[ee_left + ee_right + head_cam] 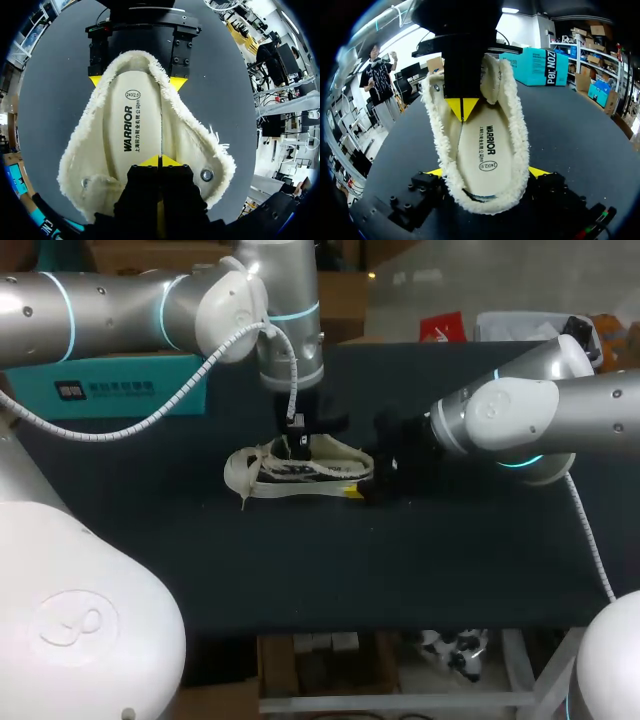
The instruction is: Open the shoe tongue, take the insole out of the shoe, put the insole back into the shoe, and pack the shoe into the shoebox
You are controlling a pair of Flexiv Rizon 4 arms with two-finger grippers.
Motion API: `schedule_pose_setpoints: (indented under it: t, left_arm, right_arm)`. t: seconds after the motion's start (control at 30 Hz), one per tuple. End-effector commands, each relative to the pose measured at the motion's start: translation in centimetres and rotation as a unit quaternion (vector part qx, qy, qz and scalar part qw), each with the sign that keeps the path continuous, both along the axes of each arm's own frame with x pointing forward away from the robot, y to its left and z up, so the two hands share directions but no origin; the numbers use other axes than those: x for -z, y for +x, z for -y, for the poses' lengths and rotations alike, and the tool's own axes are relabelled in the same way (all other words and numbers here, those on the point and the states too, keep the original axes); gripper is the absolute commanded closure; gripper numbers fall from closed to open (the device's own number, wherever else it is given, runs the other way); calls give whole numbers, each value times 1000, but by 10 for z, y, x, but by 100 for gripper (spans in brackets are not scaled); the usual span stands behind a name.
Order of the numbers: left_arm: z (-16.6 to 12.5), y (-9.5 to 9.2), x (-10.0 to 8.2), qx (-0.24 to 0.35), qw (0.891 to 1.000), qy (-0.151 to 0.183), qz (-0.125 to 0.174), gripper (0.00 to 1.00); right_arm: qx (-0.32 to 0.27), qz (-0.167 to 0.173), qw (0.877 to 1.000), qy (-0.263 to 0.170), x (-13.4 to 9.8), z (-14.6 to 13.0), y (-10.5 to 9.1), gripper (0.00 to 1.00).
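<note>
A cream, fleece-lined shoe (300, 470) lies on the black table (420, 570), with its toe to the left. Its insole (132, 130) shows inside, printed side up. My left gripper (160, 161) comes down into the shoe's opening, its yellow tips pressed together on the insole's side edge. The head view shows this gripper (297, 448) over the middle of the shoe. My right gripper (487, 172) stands wide at the heel, one yellow fingertip (539, 171) against each side of it. In the head view my right gripper (365, 480) sits at the shoe's right end.
A teal shoebox (110, 390) stands at the table's back left, behind my left arm, and also shows beyond the shoe in the right wrist view as the shoebox (540, 65). Bare table lies in front of the shoe.
</note>
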State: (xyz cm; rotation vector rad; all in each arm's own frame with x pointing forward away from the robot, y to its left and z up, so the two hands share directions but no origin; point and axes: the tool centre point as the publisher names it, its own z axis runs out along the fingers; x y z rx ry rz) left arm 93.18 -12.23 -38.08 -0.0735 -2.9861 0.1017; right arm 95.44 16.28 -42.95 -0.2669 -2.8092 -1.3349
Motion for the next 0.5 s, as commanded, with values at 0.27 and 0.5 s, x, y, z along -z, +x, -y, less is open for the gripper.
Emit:
schedule_pose_setpoints:
  t: [0.27,0.5]
  left_arm:
    - [-1,-18,18,-14,1000,16,23,100]
    - [-7,-18,29,-33,998,18,49,100]
  right_arm:
    - [-1,-1,1000,1,6,-1,0,100]
    - [-1,-1,1000,1,6,-1,0,100]
